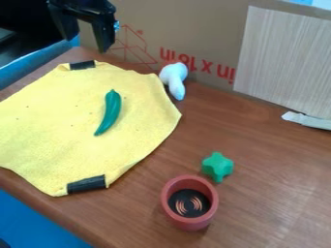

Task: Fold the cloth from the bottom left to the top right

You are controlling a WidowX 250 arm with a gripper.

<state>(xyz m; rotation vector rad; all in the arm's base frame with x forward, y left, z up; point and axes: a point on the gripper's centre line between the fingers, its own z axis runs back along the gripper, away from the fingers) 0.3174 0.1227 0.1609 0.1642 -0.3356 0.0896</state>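
Brown tabletop (271,160) is supporting yellow cloth (52,116), lying at left beneath green pepper (111,110). Gripper (86,44) is hanging empty at upper left, fingers apart. Cloth is probably handling light, limp; lower-left edge (27,172) is inviting a shallow pinch.

Red cup (188,223) stands just beside green star (218,166) on counter (271,186)

The cup is upright. A white toy (174,79) lies near cardboard (188,29), left of a pale panel (284,58). Farther left lies a curved green pepper (110,112).
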